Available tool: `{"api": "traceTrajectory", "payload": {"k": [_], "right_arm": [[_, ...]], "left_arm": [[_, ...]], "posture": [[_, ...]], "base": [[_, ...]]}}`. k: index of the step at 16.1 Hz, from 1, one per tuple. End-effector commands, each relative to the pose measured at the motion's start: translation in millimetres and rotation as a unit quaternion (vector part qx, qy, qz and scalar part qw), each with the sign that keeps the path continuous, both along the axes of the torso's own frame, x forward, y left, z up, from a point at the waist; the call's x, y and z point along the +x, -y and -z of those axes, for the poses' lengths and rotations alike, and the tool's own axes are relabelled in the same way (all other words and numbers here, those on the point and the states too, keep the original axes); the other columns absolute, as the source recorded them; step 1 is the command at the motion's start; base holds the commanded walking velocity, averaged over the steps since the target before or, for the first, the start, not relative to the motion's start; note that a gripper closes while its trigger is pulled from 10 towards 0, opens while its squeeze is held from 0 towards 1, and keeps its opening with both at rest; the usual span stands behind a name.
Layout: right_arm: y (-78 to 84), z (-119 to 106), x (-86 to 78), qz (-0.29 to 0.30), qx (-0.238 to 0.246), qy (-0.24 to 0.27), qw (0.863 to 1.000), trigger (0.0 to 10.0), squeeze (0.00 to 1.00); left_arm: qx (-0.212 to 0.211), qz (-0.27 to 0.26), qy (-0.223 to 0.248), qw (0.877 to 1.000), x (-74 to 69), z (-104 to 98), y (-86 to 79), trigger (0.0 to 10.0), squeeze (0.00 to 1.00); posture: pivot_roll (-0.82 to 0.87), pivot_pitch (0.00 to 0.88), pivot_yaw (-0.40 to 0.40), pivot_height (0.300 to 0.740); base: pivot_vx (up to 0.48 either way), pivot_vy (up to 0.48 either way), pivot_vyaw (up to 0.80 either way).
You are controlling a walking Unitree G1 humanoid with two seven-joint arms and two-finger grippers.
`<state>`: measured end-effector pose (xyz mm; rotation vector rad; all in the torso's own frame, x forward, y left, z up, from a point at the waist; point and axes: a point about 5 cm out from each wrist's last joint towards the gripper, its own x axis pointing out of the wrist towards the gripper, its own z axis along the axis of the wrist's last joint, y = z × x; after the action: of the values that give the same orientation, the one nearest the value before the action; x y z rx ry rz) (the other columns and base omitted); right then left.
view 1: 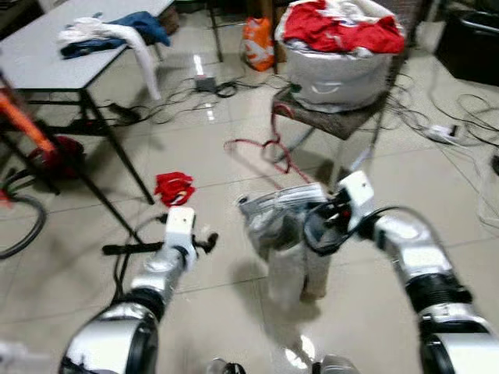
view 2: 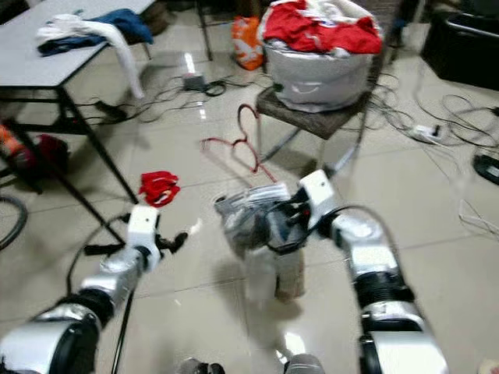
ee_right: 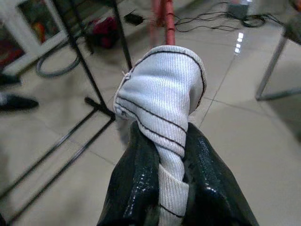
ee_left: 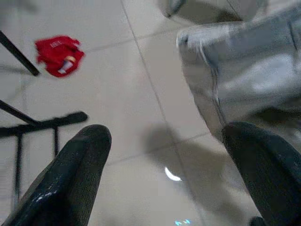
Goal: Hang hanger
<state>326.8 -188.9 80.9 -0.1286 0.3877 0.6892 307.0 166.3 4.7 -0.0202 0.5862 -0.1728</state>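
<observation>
A red wire hanger (view 1: 269,149) rises behind a grey-white garment (view 1: 282,234) that hangs down over the tiled floor in front of me. My right gripper (view 1: 326,216) is shut on a bunched fold of that ribbed white fabric (ee_right: 160,94), and the hanger's red neck (ee_right: 167,19) rises just beyond the fold. My left gripper (view 1: 209,241) is held out low to the left of the garment and apart from it. Its two black fingers (ee_left: 80,160) stand wide open with nothing between them, and the garment's edge (ee_left: 244,80) is close to one finger.
Behind the garment, a chair (view 1: 331,121) holds a grey laundry bag (view 1: 343,74) heaped with red clothes. A table (view 1: 47,58) with clothes stands far left. A red cloth (view 1: 174,187), a black rack foot (view 1: 129,249) and cables (view 1: 460,132) lie on the floor.
</observation>
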Motion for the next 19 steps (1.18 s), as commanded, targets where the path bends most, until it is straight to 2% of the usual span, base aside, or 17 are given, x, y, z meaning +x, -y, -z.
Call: {"api": "traceTrajectory", "payload": {"k": [1, 3, 4, 6, 7, 9, 10, 11, 14, 17, 19], "right_arm": [[-3.5, -18.0, 5.3, -0.033, -0.015, 0.031, 0.999, 10.0, 0.0], [4.2, -28.4, -0.2, -0.077, -0.016, 0.041, 0.996, 10.0, 0.0], [6.9, -35.2, -9.0, -0.111, -0.002, 0.035, 0.993, 10.0, 0.0], [7.1, -44.2, -16.6, -0.14, 0.021, 0.024, 0.99, 10.0, 0.0], [7.2, -59.5, -23.0, -0.177, 0.04, 0.025, 0.983, 10.0, 0.0], [7.1, -76.5, -22.6, -0.184, 0.053, 0.044, 0.981, 10.0, 0.0], [6.0, -85.6, -21.3, -0.181, 0.077, 0.052, 0.979, 10.0, 0.0], [-0.3, -111.5, -20.4, -0.177, 0.144, 0.073, 0.971, 10.0, 0.0], [-2.0, -139.4, -22.6, -0.184, 0.198, 0.1, 0.958, 10.0, 0.0], [9.4, -159.3, -19.9, -0.16, 0.239, 0.12, 0.95, 10.0, 0.0], [12.1, -163.3, -21.7, -0.156, 0.251, 0.119, 0.948, 10.0, 0.0]], "left_arm": [[0.019, 0.016, 0.015, 1.0, 4.1, -5.3, -3.4, 10.0, 0.0], [0.044, 0.037, 0.036, 0.998, 6.9, -10.0, -6.1, 10.0, 0.0], [0.053, 0.058, 0.044, 0.996, 8.0, -12.8, -9.2, 10.0, 0.0], [0.051, 0.071, 0.05, 0.995, 10.1, -16.8, -14.1, 10.0, 0.0], [0.024, 0.087, 0.05, 0.995, 13.0, -23.1, -21.0, 10.0, 0.0], [0.009, 0.108, 0.055, 0.993, 13.8, -27.3, -25.6, 10.0, 0.0], [-0.002, 0.117, 0.056, 0.992, 13.6, -28.5, -26.9, 10.0, 0.0], [-0.029, 0.139, 0.047, 0.989, 11.1, -29.0, -30.2, 10.0, 0.0], [-0.052, 0.163, 0.026, 0.985, 6.0, -28.7, -40.0, 10.0, 0.0], [-0.106, 0.115, 0.038, 0.987, 7.8, -38.7, -61.4, 10.0, 0.0], [-0.131, 0.102, 0.048, 0.985, 9.6, -43.4, -65.9, 10.0, 0.0]], "posture": [[-0.2, 0.0, 0.153, 0.74], [-0.2, 0.0, 0.151, 0.74], [-0.2, 0.0, 0.149, 0.74], [-0.2, 0.0, 0.15, 0.74], [-0.2, 0.0, 0.149, 0.74], [-0.2, 0.0, 0.15, 0.74], [-0.21, 0.0, 0.15, 0.74], [-0.21, 0.0, 0.15, 0.74], [-0.21, 0.0, 0.148, 0.74], [-0.21, 0.0, 0.146, 0.74], [-0.21, 0.0, 0.146, 0.74]], "base": [[0.0, 0.0, 0.0], [0.0, 0.0, 0.0], [0.0, 0.0, 0.0], [0.0, 0.0, 0.0], [0.0, 0.0, 0.0], [0.0, 0.0, 0.0], [0.0, 0.0, 0.0], [0.0, 0.0, 0.0], [0.0, 0.0, 0.0], [0.0, 0.0, 0.0], [0.0, 0.0, 0.0]]}}
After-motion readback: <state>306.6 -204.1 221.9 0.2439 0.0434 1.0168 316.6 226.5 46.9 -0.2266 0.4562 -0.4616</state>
